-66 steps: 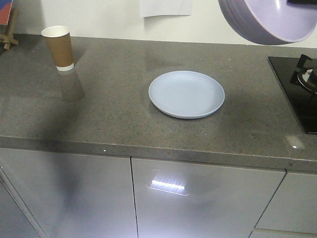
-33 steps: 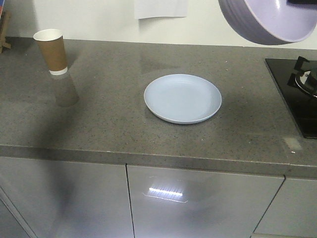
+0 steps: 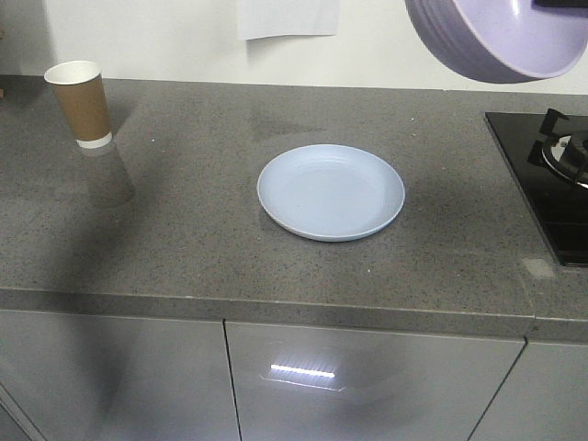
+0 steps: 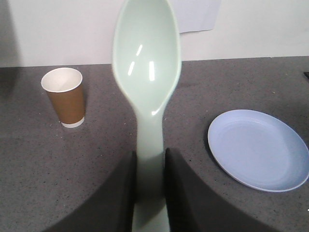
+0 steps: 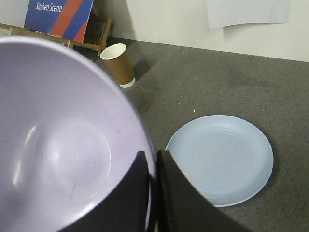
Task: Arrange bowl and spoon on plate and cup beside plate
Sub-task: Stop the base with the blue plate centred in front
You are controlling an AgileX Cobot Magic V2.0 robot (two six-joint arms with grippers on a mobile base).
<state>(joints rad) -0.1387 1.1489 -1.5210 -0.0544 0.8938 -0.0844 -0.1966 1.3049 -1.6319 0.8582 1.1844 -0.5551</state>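
nothing set down yet, by my read. nearest: left pincer [image 4: 150,153] is clamped on the handle of the spoon [image 4: 147,63], scoop pointing up & away, held in the air on the near-left side of the plate [image 3: 331,191]. right pincer [image 5: 150,155] pinches the rim of the bowl [image 5: 58,145]. the bowl hangs tilted, high up & to the right of the plate in the front view, not touching it. bowl looks empty, just faint marks inside.

next out: plate lies flat on the tabletop [image 3: 184,248], nothing on it. hob [image 3: 551,175] sits well to the plate's right.

farther: cup [image 3: 81,103] stands upright, well apart from the plate, to its left & further back, near the wall [image 3: 184,37]. white inside, looks empty as far as i can see in.

left to do: bowl onto plate, spoon onto plate w/ it (in or next to the bowl, can't say which is meant), then cup brought in beside the plate. i'd put it at the start, 0 of 3 placed.
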